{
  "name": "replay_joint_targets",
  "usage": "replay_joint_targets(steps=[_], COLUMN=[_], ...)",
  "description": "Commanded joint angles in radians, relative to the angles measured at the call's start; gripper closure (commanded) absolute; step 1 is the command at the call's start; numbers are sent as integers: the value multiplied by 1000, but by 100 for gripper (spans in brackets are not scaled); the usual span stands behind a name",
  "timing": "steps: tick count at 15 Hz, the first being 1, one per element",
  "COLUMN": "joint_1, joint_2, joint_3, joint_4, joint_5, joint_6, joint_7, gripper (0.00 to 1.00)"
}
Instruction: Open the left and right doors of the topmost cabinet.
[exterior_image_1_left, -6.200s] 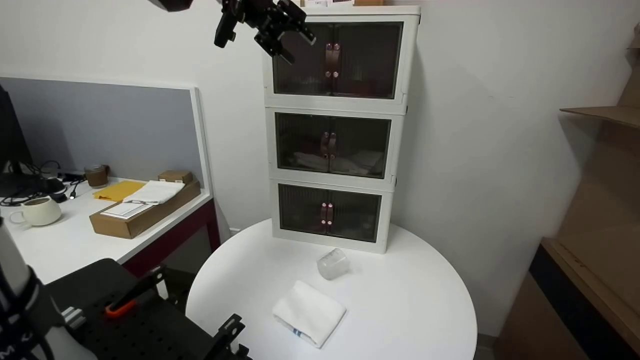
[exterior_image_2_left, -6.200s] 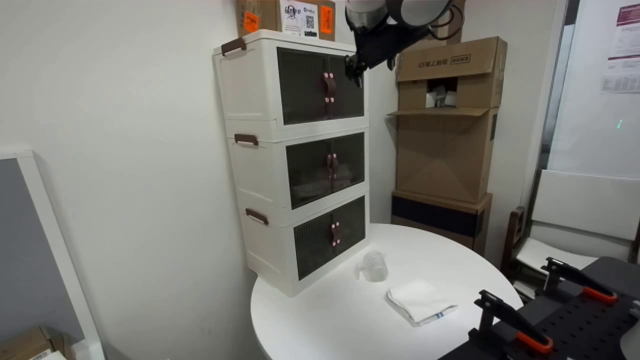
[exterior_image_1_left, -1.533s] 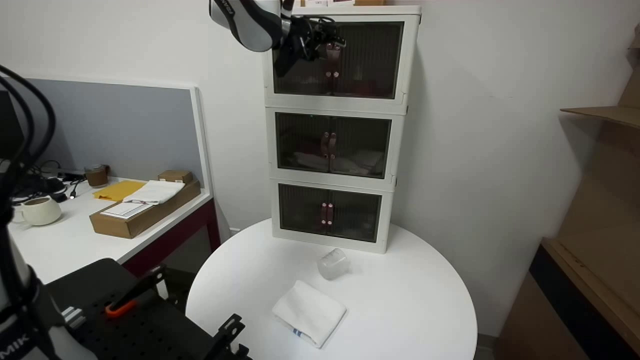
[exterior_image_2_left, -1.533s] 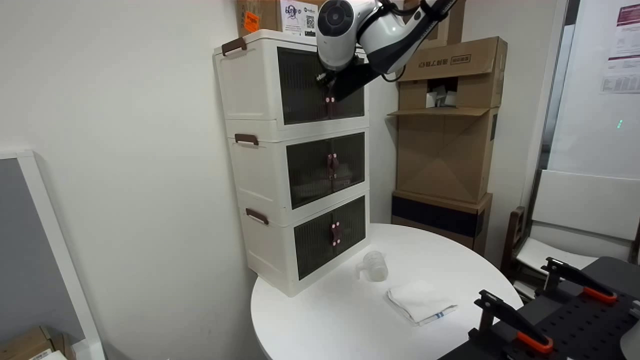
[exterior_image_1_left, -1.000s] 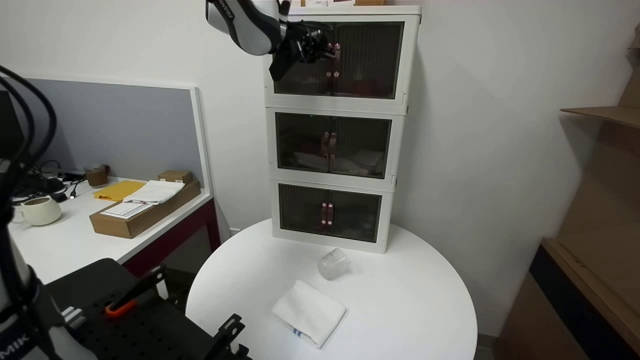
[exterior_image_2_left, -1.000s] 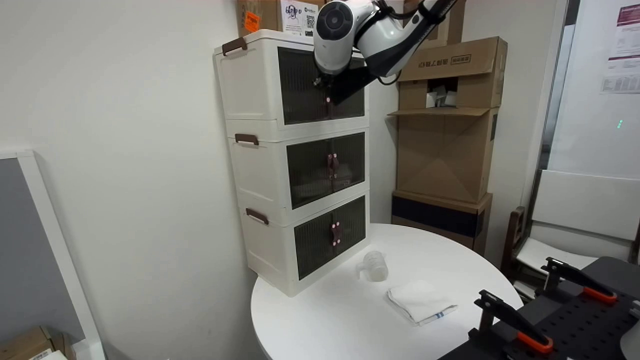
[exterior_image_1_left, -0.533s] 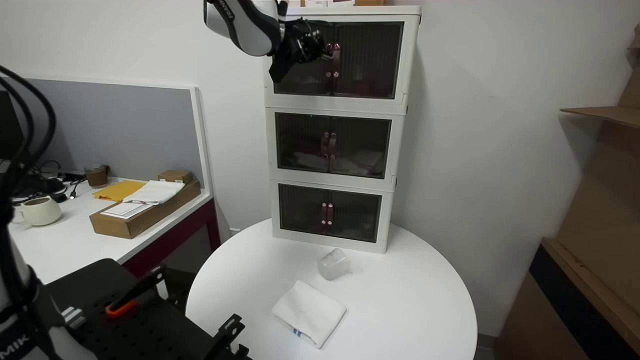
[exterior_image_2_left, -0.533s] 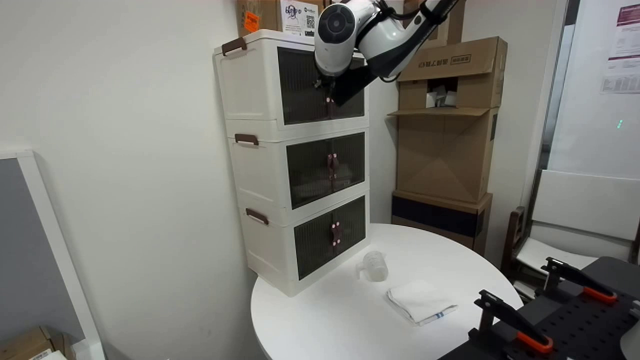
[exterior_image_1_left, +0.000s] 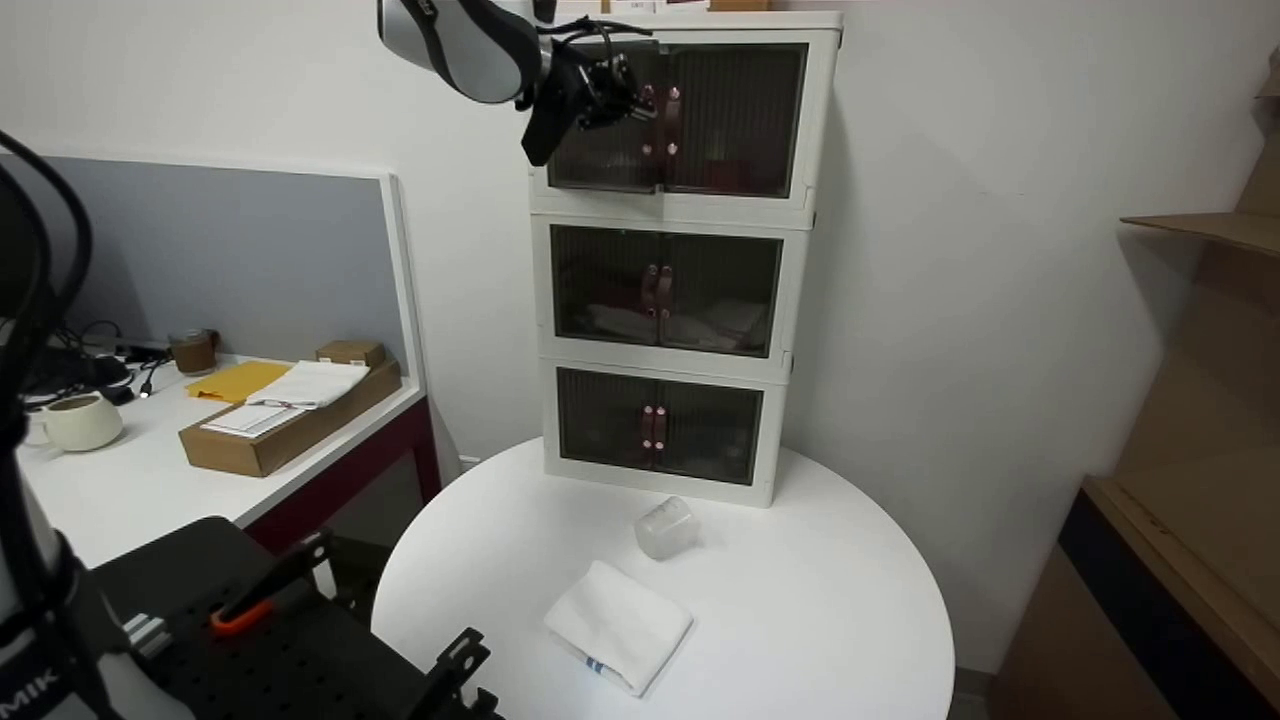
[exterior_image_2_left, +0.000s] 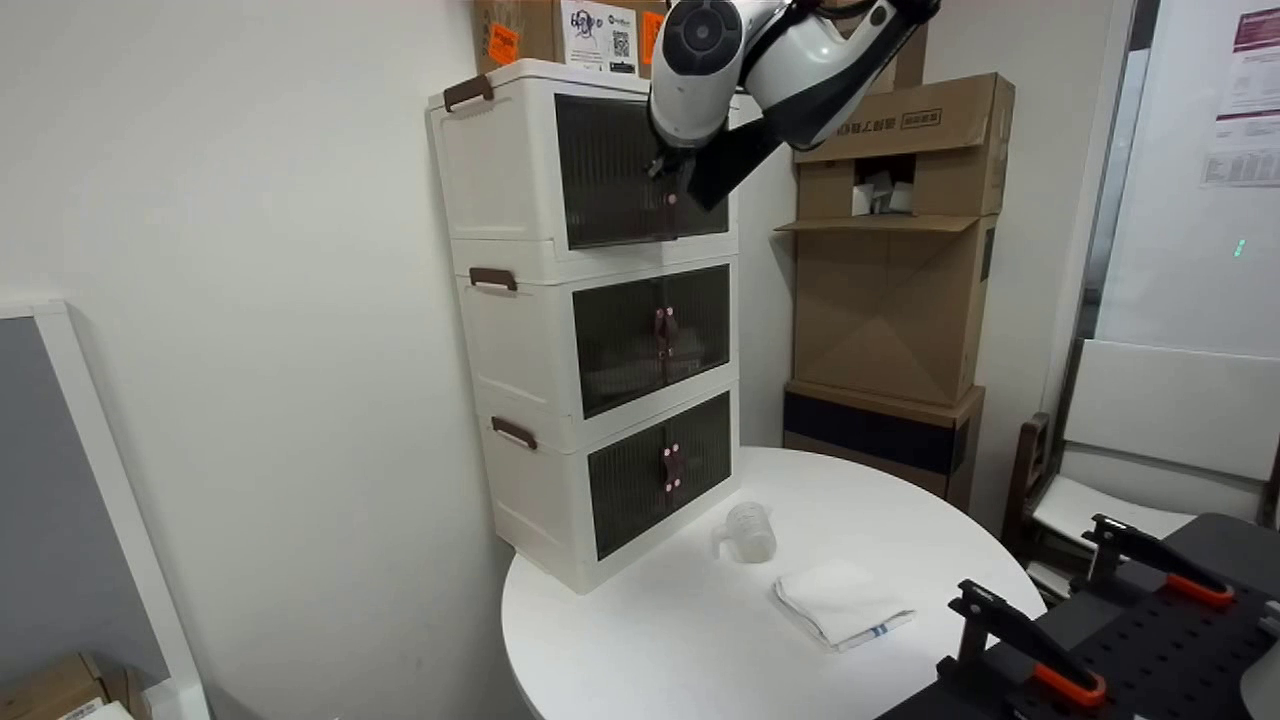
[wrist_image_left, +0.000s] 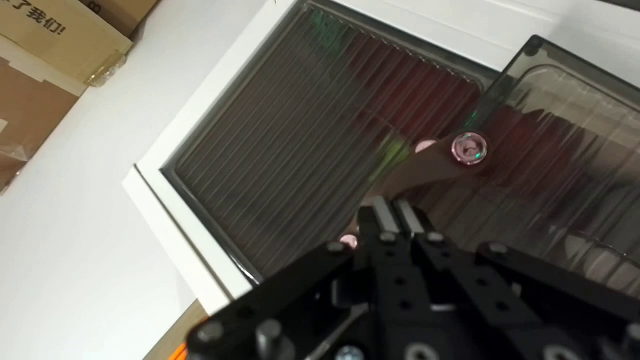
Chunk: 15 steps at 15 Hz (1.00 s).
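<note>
While your gripper (wrist_image_left: 396, 212) has both jaws clamped on the handle (wrist_image_left: 425, 167) of the left door (wrist_image_left: 545, 167), ajar on the topmost cabinet (exterior_image_1_left: 740, 208), pull smoothly. Follow that door's outward arc, lest you slip.

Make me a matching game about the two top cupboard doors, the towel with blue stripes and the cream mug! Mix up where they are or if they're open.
Things:
1. top left door
2. cream mug
3. blue-striped towel
4. top right door

Places and states:
A. on the round table
B. shut
C. a little open
D. on the desk

Pairs: 1-C, 2-D, 3-A, 4-B.
</note>
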Motion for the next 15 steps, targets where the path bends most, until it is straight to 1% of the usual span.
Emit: replay_joint_targets(steps=[1,2,3,4,5,6,12,13,15], joint_1=[-8,-7,-6,-4,-2,0,5,7,9], joint_2=[-81,-95,-106,-116,-125,-133,-189,-199,-216], joint_3=[-9,-9,-10,-10,-9,-9,-12,-13,-14], joint_4=[-126,-140,-152,-163,-174,-183,-225,-231,-243], joint_5=[15,20,23,18,13,13,21,19,21], joint_6=[17,21,22,26,15,7,28,32,33], joint_7=[-14,-14,-17,-11,21,36,61,70,75], gripper=[96,71,71,67,60,51,9,1,0])
